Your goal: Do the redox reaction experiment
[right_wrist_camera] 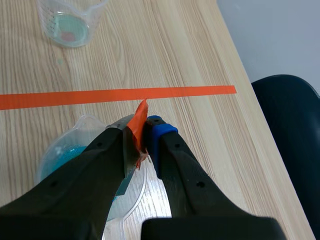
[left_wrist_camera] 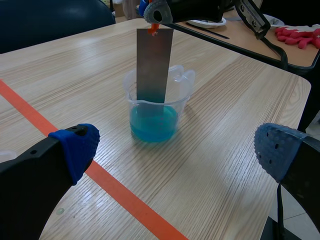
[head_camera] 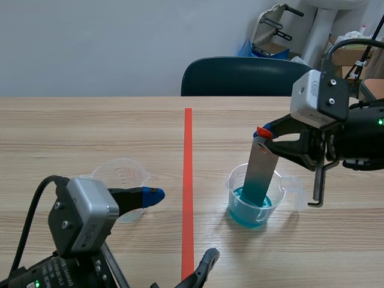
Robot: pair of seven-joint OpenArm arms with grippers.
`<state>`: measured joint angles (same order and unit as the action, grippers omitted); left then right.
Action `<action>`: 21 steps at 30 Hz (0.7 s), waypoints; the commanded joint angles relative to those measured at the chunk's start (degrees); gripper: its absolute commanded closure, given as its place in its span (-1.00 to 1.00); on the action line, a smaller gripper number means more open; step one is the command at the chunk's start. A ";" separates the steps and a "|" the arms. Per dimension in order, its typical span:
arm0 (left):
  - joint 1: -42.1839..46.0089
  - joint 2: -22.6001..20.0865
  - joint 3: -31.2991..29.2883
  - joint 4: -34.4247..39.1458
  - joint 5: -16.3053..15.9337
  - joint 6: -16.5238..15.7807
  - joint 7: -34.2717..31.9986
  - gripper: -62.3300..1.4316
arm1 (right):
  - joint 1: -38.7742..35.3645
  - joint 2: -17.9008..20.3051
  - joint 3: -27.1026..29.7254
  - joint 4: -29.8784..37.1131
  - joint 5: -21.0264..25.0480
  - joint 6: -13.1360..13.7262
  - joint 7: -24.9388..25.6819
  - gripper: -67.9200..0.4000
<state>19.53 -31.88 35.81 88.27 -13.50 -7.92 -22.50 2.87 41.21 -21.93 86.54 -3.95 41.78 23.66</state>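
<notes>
While the right gripper (head_camera: pixel 264 137) is pinching the metal strip (head_camera: pixel 261 174) at its top, the strip is standing in the beaker (head_camera: pixel 235 193) of blue liquid. Left wrist: the left gripper (left_wrist_camera: pixel 177 150) is hanging spread wide, facing that beaker. Right wrist: the fingers (right_wrist_camera: pixel 165 150) are squeezing the strip's orange tag (right_wrist_camera: pixel 137 125).

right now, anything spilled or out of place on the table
Nothing stands out; no spill shows. The right gripper holds the grey metal strip leaning in the upright clear plastic beaker of blue liquid.
</notes>
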 commanded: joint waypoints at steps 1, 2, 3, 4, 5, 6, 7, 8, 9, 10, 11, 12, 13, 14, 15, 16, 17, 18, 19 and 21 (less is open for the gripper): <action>0.44 0.42 -0.04 0.42 -0.35 -0.22 -0.63 -1.00 | 0.61 -0.07 -0.28 0.02 -1.18 0.94 -0.52 0.96; 0.44 0.42 -0.04 0.42 -0.35 -0.22 -0.61 -1.00 | 0.61 -0.13 -0.28 -0.20 -1.49 0.94 -0.31 0.96; 0.44 0.42 -0.04 0.42 -0.35 -0.22 -0.61 -1.00 | 0.61 -0.13 -0.28 -0.33 -1.79 0.94 0.00 0.96; 0.44 0.42 -0.04 0.42 -0.35 -0.22 -0.61 -1.00 | 0.61 -0.13 -0.28 -0.37 -1.88 0.94 0.24 0.96; 0.44 0.42 -0.04 0.42 -0.35 -0.22 -0.61 -1.00 | 0.61 -0.13 -0.28 -0.37 -1.88 0.94 0.26 0.96; 0.44 0.42 -0.04 0.42 -0.35 -0.22 -0.61 -1.00 | 0.61 -0.13 -0.28 -0.37 -1.88 0.94 0.26 0.96; 0.44 0.42 -0.04 0.42 -0.35 -0.22 -0.61 -1.00 | 0.61 -0.13 -0.28 -0.37 -1.88 0.94 0.28 0.96; 0.44 0.42 -0.04 0.42 -0.35 -0.22 -0.61 -1.00 | 0.61 -0.13 -0.28 -0.37 -1.88 0.94 0.31 0.96; 0.44 0.42 -0.04 0.42 -0.35 -0.22 -0.61 -1.00 | 0.63 -0.13 -0.28 -0.37 -1.88 0.94 0.31 0.96; 0.44 0.42 -0.04 0.42 -0.35 -0.22 -0.61 -1.00 | 0.63 -0.13 -0.28 -0.37 -1.88 0.94 0.31 0.96; 0.44 0.42 -0.04 0.42 -0.35 -0.22 -0.61 -1.00 | 0.63 -0.13 -0.28 -0.37 -1.88 0.94 0.31 0.96; 0.44 0.42 -0.04 0.42 -0.35 -0.22 -0.61 -1.00 | 0.63 -0.13 -0.28 -0.37 -1.88 0.94 0.28 0.96; 0.44 0.42 -0.04 0.42 -0.35 -0.22 -0.61 -1.00 | 0.63 -0.13 -0.28 -0.37 -1.88 0.94 0.28 0.96; 0.44 0.42 -0.04 0.42 -0.35 -0.22 -0.61 -1.00 | 0.63 -0.13 -0.28 -0.37 -1.88 0.94 0.28 0.96; 0.44 0.42 -0.04 0.42 -0.35 -0.22 -0.61 -1.00 | 0.63 -0.13 -0.28 -0.37 -1.88 0.94 0.28 0.96; 0.44 0.42 -0.04 0.42 -0.35 -0.22 -0.61 -1.00 | 0.63 -0.13 -0.28 -0.37 -1.88 0.94 0.28 0.96; 0.44 0.42 -0.04 0.42 -0.35 -0.22 -0.61 -1.00 | 0.63 -0.13 -0.28 -0.37 -1.88 0.94 0.28 0.96; 0.44 0.42 -0.04 0.42 -0.35 -0.22 -0.61 -1.00 | 0.63 -0.13 -0.28 -0.37 -1.88 0.94 0.28 0.96; 0.44 0.42 -0.04 0.42 -0.35 -0.22 -0.61 -1.00 | 0.63 -0.13 -0.28 -0.37 -1.88 0.94 0.28 0.96; 0.44 0.42 -0.04 0.42 -0.35 -0.22 -0.61 -1.00 | 0.63 -0.13 -0.28 -0.37 -1.88 0.94 0.28 0.96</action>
<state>19.53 -31.88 35.81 88.27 -13.50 -7.92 -22.50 3.14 40.60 -21.93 86.13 -5.39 41.60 24.38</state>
